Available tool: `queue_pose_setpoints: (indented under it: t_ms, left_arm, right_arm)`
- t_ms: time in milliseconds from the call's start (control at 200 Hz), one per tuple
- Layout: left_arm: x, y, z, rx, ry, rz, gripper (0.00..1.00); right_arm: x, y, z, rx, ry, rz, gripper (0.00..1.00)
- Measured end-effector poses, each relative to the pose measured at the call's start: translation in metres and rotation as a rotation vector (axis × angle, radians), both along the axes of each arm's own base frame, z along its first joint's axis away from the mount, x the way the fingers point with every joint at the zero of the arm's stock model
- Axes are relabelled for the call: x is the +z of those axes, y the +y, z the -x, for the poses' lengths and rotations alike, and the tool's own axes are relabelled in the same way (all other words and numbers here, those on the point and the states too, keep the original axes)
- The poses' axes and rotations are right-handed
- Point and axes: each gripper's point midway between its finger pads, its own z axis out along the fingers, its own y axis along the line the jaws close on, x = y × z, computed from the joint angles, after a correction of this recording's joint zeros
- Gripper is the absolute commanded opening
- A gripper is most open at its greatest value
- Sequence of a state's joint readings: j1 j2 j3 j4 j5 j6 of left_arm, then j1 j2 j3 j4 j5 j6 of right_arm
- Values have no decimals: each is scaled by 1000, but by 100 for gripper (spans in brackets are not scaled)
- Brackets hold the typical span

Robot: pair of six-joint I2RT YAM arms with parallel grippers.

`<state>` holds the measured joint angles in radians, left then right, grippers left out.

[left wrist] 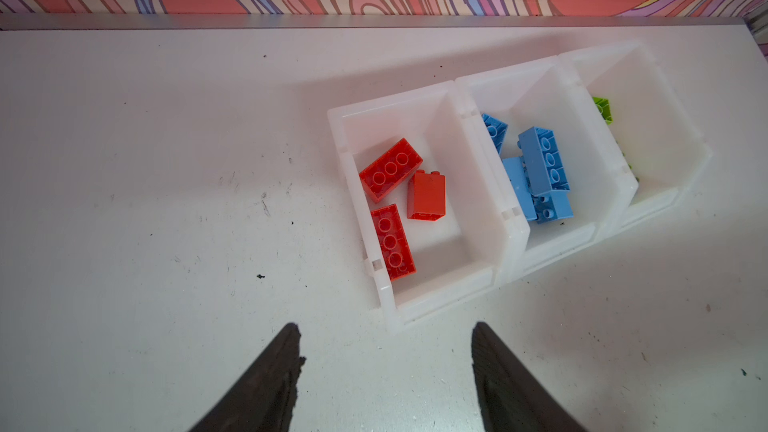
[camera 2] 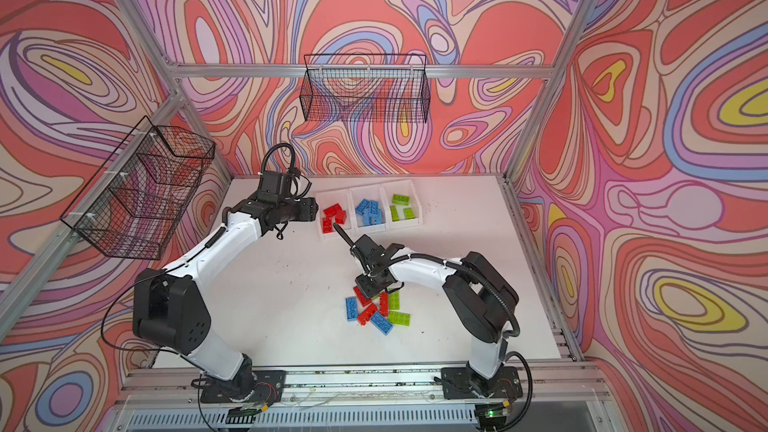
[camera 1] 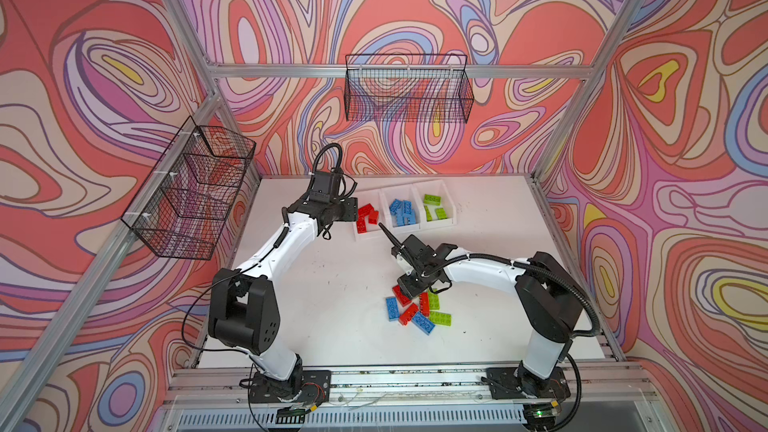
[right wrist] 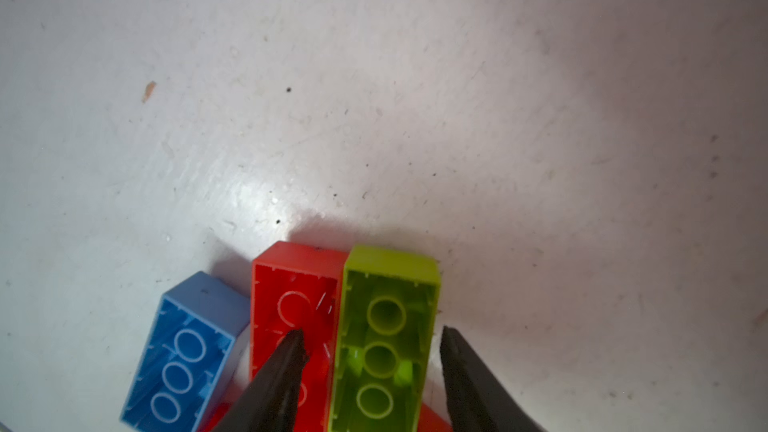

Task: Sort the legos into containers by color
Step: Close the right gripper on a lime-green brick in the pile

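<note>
Right end effector (right wrist: pixel 372 331), straddling green lego (right wrist: pixel 384 347)

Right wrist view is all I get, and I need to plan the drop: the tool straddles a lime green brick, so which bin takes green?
Observer: The green bin is at the right end of the row of three white bins in a top view.
Operator: Is the left tool near it?
Observer: No. The left tool hangs open and empty beside the red bin, at the opposite end of the row.
Operator: How many bricks are loose?
Observer: About seven loose bricks lie in one pile below the right tool: three red, two blue, two green.
</note>
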<state>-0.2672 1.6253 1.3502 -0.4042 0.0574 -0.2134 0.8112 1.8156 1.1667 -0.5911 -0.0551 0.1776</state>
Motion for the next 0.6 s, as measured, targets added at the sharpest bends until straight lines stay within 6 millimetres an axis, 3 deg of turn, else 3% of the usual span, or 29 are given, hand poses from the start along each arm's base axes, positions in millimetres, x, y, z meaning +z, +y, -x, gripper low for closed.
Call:
queue_pose_setpoints:
  t_ms: [220,401,596]
  left_arm:
    - [2,-2,-1,-7,-9,9,67]
    - [2,-3,-1,-13,-9,16,67]
    - [3,-4,-1,-17,-8,19,67]
  right_arm:
    - [2,-3,-13,-44,-33,6,52]
    - [3,-27,-41,-156,-61,13,52]
    - [6,-43,-56,-234,-81,2,62]
